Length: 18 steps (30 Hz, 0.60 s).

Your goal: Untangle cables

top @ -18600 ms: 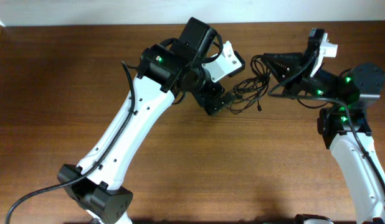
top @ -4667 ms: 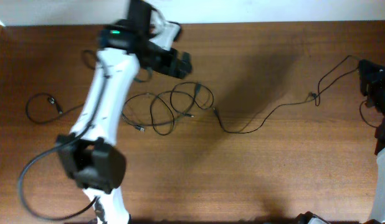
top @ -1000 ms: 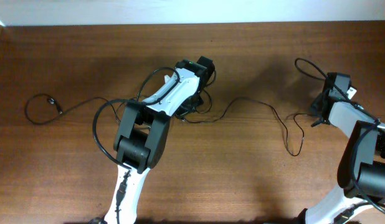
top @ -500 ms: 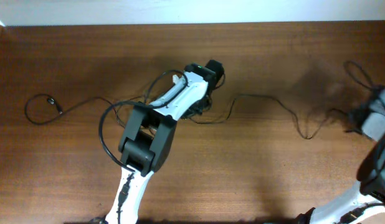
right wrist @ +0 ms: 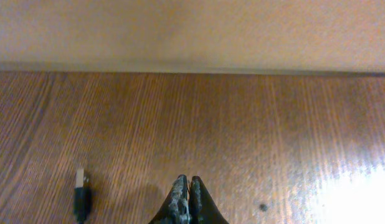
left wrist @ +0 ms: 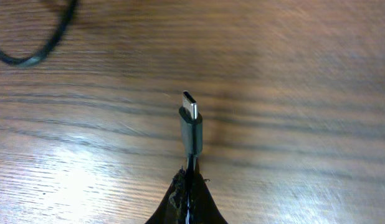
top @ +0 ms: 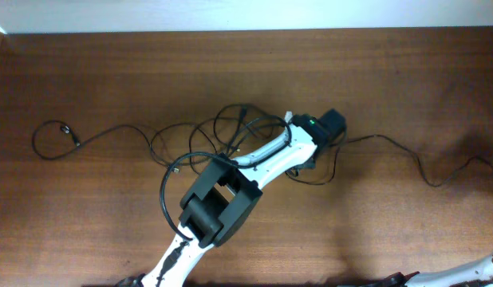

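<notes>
Wooden table (top: 87,231), left gripper (left wrist: 189,190) pinching cable (left wrist: 191,129)

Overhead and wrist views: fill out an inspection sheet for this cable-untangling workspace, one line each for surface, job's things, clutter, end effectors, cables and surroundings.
Surface: brown wooden table, bare, with glare patches.
Job's things: thin black cables looped over each other mid-table; one strand trails left, another right to the frame edge.
Clutter: nothing seen.
End effectors: left end effector shut on one of the cables just behind its plug; right end effector shut, nothing seen in its grip, a loose plug lying beside it.
Cables: thick black arm cable curves over the table.
Surroundings: pale wall along the far table edge.
</notes>
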Tool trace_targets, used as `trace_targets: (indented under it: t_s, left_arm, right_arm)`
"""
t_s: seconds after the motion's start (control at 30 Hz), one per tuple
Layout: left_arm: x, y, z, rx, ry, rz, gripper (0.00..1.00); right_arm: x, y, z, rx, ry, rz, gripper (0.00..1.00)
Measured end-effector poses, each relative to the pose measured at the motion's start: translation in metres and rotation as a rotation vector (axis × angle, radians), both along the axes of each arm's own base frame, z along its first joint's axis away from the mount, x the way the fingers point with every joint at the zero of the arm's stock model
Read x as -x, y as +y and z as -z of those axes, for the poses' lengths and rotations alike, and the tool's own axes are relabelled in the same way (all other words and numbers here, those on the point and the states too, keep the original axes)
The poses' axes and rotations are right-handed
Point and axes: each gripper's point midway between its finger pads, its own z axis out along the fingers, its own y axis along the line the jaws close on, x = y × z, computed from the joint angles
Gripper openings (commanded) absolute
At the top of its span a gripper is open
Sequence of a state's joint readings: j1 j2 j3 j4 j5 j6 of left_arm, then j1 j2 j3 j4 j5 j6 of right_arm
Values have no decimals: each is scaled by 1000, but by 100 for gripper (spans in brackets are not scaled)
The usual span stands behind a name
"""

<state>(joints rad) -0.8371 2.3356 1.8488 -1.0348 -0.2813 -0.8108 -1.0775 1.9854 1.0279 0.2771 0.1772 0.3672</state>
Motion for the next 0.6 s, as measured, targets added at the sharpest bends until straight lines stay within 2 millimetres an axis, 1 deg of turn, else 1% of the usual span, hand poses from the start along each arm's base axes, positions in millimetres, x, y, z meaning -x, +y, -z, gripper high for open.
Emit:
trace_targets:
  t_s: [0.03, 0.07, 0.1, 0.13, 0.17, 0.2, 0.23, 0.27, 0.3, 0.33, 0.4, 0.43, 0.47, 0.5, 0.53, 0.6]
  left_arm:
    - [4, -5, 0, -8, 5, 44, 0]
    - [7, -7, 0, -13, 8, 72, 0]
    - [8, -9, 0, -18, 11, 97, 0]
    - [8, -9, 0, -19, 11, 103, 0]
    - [8, -9, 0, -22, 11, 109, 0]
    - [7, -8, 0, -27, 7, 112, 0]
    - [7, -8, -1, -30, 5, 113, 0]
    - [7, -8, -1, -33, 3, 116, 0]
    - [7, -7, -1, -34, 3, 116, 0]
    - [7, -7, -1, -34, 3, 116, 0]
    - [6, -8, -1, -33, 1, 116, 0]
    - [6, -8, -1, -33, -2, 116, 0]
    - [6, -8, -1, -33, -3, 116, 0]
    - [5, -8, -1, -34, -4, 116, 0]
    - [5, -8, -1, -35, -5, 116, 0]
    - [5, -8, -1, -35, -5, 116, 0]
  right_arm:
    - [3, -3, -1, 6, -3, 8, 5]
    - [3, -3, -1, 6, -4, 8, 18]
    - [0, 0, 1, -9, -14, -13, 49]
    - [-3, 2, 2, -21, -21, -27, 55]
    - [-7, 8, 7, -51, -34, -56, 57]
    - [-14, 18, 15, -107, -52, -102, 68]
    - [-21, 28, 20, -156, -74, -147, 74]
    - [-24, 38, 27, -207, -82, -178, 75]
    - [-29, 42, 26, -225, -94, -202, 75]
    - [-32, 47, 27, -245, -96, -218, 69]
    - [-43, 56, 27, -258, -90, -247, 53]
    - [-49, 61, 28, -261, -77, -260, 43]
    - [-56, 67, 29, -260, -61, -269, 31]
    - [-62, 72, 30, -254, -37, -269, 24]
    - [-64, 74, 32, -246, -13, -264, 21]
    - [-63, 72, 36, -206, 62, -221, 18]
